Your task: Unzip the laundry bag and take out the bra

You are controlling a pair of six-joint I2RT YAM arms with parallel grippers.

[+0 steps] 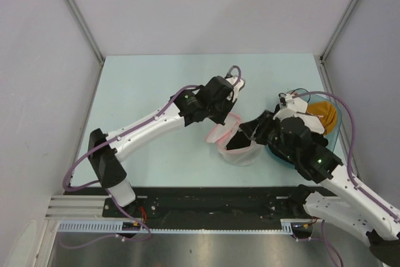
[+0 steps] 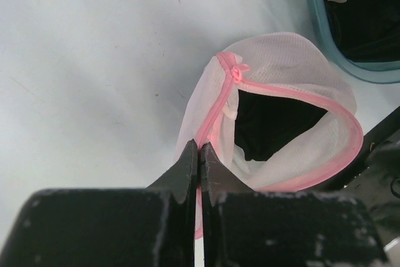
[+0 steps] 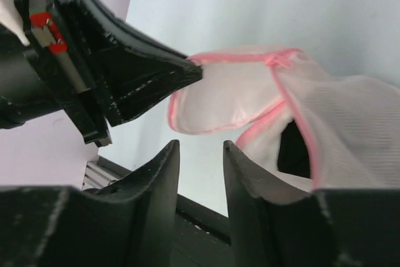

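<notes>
The laundry bag (image 1: 240, 152) lies mid-table: white mesh, two dome halves with pink-trimmed rims, gaping open. Something black, likely the bra (image 2: 275, 123), shows inside. My left gripper (image 2: 199, 149) is shut on the pink rim of the upper half (image 3: 228, 98) and holds that flap up; it is at the bag's far left edge in the top view (image 1: 226, 117). My right gripper (image 3: 201, 149) is open and empty, just in front of the bag's mouth, its right finger beside the lower half's rim (image 3: 259, 130). It reaches in from the right in the top view (image 1: 249, 134).
A teal basin (image 1: 334, 134) with orange cloth (image 1: 323, 113) stands at the right edge, close behind my right arm; its rim shows in the left wrist view (image 2: 350, 67). White walls enclose the table on three sides.
</notes>
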